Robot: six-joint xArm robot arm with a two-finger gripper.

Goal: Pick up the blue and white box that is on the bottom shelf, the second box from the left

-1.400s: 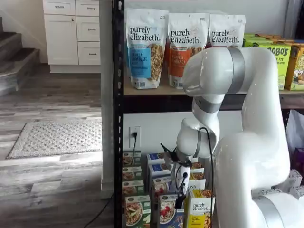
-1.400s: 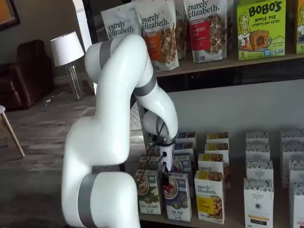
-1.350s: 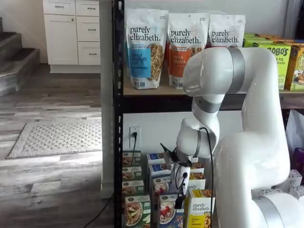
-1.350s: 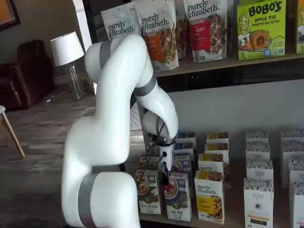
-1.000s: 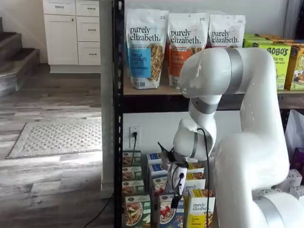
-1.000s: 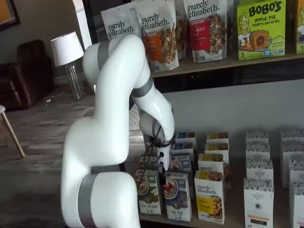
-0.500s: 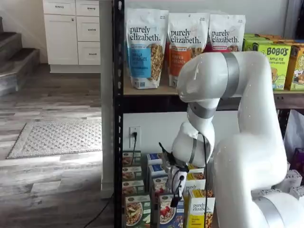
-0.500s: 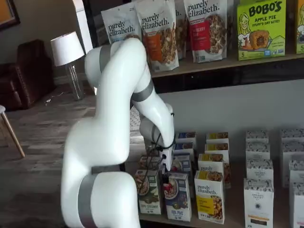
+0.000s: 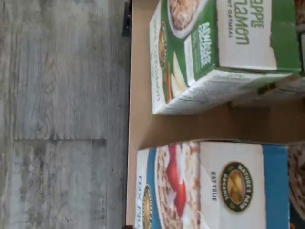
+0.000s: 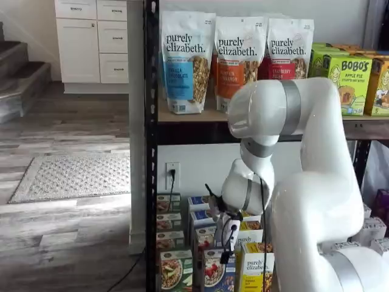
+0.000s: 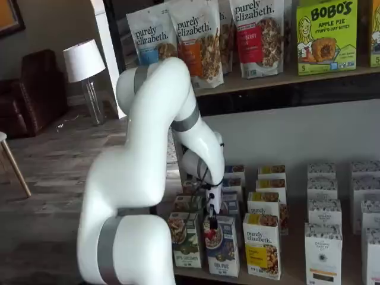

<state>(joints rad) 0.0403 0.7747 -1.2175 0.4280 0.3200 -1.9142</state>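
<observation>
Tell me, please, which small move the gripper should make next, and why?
Probably lower straight down: in a shelf view the gripper hangs just above the blue and white box, not yet around it. The green-fronted carton stands close beside, so descend carefully.

A home room fitted out like a small shop: a black rack (image 10: 150, 152) carries granola bags (image 10: 187, 61) and cereal boxes (image 11: 261, 243), while white cabinets (image 10: 91, 39), stairs (image 10: 18, 79), a rug (image 10: 73, 176), a lamp (image 11: 83, 62) and an armchair (image 11: 29, 89) stand around it.

White-topped blue and white box (image 11: 222, 249), red berries pictured; green-fronted carton (image 11: 184, 238) beside; yellow-fronted carton (image 11: 262, 246).
</observation>
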